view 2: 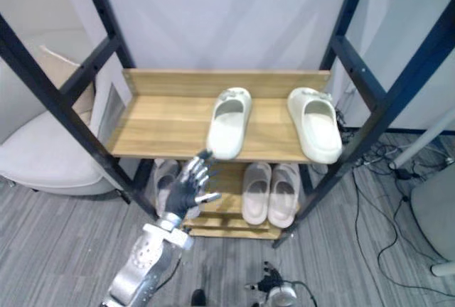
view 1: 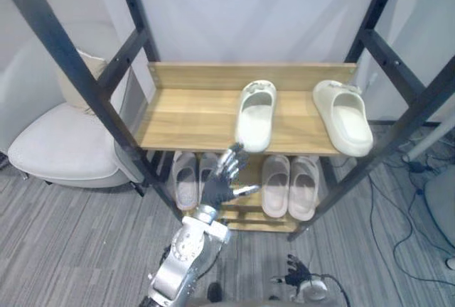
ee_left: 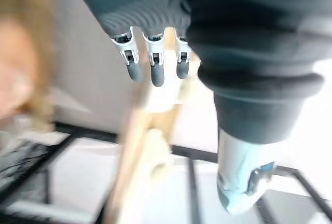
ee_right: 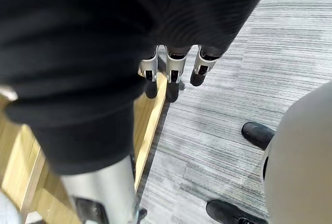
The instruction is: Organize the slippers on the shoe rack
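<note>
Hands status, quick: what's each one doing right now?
Left hand: open, holding nothing, raised by the heel of a slipper.
Right hand: open, relaxed, holding nothing.

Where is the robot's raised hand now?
In both eye views the left hand, fingers spread, is raised before the rack, fingertips by the near end of the left cream slipper on the top shelf.

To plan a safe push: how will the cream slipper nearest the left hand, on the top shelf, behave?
The cream moulded slipper looks thick and foam-like, so probably light yet stiff. Lying flat on the smooth wooden shelf, it should slide, not roll. Its near end sits at the front edge, so it could fall.
</note>
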`<state>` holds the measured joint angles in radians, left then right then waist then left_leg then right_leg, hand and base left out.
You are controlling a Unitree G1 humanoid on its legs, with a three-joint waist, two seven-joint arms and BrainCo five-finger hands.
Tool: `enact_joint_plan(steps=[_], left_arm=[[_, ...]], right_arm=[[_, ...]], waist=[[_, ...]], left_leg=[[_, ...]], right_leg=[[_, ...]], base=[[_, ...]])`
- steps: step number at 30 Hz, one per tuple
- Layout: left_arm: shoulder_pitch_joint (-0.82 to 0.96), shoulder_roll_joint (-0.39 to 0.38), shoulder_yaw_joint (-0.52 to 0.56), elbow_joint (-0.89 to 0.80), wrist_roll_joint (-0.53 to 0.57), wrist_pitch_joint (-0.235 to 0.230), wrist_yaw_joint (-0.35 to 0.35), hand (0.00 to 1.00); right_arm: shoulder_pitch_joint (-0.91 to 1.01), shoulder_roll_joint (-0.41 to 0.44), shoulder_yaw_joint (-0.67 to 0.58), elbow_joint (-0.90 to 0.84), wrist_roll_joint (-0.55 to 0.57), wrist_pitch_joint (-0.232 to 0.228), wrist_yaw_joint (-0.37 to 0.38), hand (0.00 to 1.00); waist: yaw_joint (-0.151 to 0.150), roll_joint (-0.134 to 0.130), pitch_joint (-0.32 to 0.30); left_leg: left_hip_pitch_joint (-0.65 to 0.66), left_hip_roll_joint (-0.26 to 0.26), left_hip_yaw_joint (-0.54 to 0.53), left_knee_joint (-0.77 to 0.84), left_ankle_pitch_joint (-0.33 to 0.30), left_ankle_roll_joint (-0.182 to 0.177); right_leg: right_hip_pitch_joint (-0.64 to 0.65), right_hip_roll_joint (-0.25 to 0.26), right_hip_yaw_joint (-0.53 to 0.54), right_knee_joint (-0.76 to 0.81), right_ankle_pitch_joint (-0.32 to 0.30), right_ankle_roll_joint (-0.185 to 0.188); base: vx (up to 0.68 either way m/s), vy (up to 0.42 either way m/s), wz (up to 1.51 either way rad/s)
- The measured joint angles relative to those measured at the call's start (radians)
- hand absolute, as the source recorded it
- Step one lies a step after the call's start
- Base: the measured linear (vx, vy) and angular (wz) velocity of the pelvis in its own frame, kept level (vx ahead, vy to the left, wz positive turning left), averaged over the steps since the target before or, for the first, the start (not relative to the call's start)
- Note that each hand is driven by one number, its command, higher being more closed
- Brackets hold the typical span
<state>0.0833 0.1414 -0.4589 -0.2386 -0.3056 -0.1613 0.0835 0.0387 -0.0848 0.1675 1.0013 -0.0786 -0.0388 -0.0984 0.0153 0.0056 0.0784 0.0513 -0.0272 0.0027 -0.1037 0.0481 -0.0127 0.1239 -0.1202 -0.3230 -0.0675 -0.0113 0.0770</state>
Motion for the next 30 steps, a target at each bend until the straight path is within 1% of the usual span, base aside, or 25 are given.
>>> enact_joint_plan(steps=[5, 8, 11, 15, 21, 23, 24, 27, 30], left_arm=[[-0.033, -0.013, 0.0, -0.06, 0.009, -0.002, 0.02, 0.0], [-0.093, -0.012, 0.017, -0.06, 0.022, -0.005, 0.032, 0.0], [-0.112, -0.006, 0.045, -0.06, 0.049, -0.009, 0.033, 0.0], [-0.143, -0.003, 0.06, -0.049, 0.057, -0.009, 0.042, 0.0], [-0.263, 0.004, 0.11, 0.064, 0.128, -0.009, 0.052, 0.0], [-0.299, 0.008, 0.127, 0.1, 0.143, -0.008, 0.068, 0.0], [-0.329, 0.015, 0.143, 0.131, 0.156, -0.008, 0.072, 0.0], [-0.378, 0.038, 0.175, 0.186, 0.17, -0.006, 0.09, 0.0], [-0.435, 0.059, 0.2, 0.251, 0.205, 0.004, 0.094, 0.0]], right_arm=[[0.001, 0.001, 0.0, 0.016, 0.0, 0.0, 0.001, 0.0], [0.002, -0.011, -0.008, 0.027, 0.0, -0.002, 0.007, 0.0], [0.003, -0.017, -0.009, 0.037, 0.002, -0.003, 0.019, 0.0], [0.004, -0.017, -0.027, 0.039, 0.002, -0.006, 0.032, 0.0], [0.003, -0.016, -0.048, 0.039, 0.002, -0.006, 0.048, 0.0], [0.003, -0.016, -0.05, 0.039, 0.001, -0.005, 0.053, 0.0], [0.002, -0.014, -0.056, 0.038, 0.001, -0.005, 0.057, 0.0], [0.0, -0.008, -0.088, 0.038, 0.0, -0.001, 0.06, 0.0], [-0.005, -0.007, -0.09, 0.036, 0.0, -0.001, 0.06, 0.0]], waist=[[0.01, -0.004, -0.015], [0.016, -0.006, -0.017], [0.016, -0.006, -0.017], [0.016, -0.005, -0.018], [0.015, -0.006, -0.017], [0.014, -0.007, -0.016], [0.011, -0.01, -0.015], [-0.004, -0.019, -0.008], [-0.012, -0.029, -0.002]], left_leg=[[-0.015, 0.0, -0.001, 0.0, 0.001, 0.001], [-0.007, -0.002, 0.0, 0.0, 0.002, 0.002], [0.004, -0.002, -0.002, 0.0, 0.002, 0.002], [0.003, 0.001, -0.007, 0.0, 0.001, 0.001], [0.004, 0.003, 0.013, -0.001, 0.002, 0.002], [0.004, 0.003, 0.017, -0.001, 0.002, 0.002], [0.004, 0.003, 0.02, -0.001, 0.002, 0.002], [0.003, 0.004, 0.034, 0.0, 0.0, -0.001], [0.003, 0.006, 0.053, 0.0, -0.006, -0.005]], right_leg=[[-0.012, -0.002, 0.002, 0.008, 0.0, 0.0], [-0.005, -0.001, 0.0, 0.01, 0.0, 0.0], [0.002, -0.002, -0.001, 0.012, -0.003, -0.003], [-0.01, -0.001, -0.001, 0.033, -0.014, -0.005], [-0.014, 0.0, 0.007, 0.027, -0.015, -0.012], [-0.017, 0.0, 0.012, 0.025, -0.013, -0.011], [-0.017, 0.0, 0.016, 0.021, -0.008, -0.006], [-0.017, 0.003, 0.029, 0.005, 0.004, -0.006], [-0.019, 0.005, 0.041, -0.009, 0.012, -0.007]], base=[[0.0, 0.001, 0.01], [0.0, 0.0, 0.0], [-0.03, -0.003, 0.0], [-0.03, -0.01, 0.03], [-0.02, -0.004, -0.08], [0.01, -0.001, -0.11], [0.02, -0.004, -0.07], [0.03, -0.004, -0.11], [0.03, -0.005, -0.18]])
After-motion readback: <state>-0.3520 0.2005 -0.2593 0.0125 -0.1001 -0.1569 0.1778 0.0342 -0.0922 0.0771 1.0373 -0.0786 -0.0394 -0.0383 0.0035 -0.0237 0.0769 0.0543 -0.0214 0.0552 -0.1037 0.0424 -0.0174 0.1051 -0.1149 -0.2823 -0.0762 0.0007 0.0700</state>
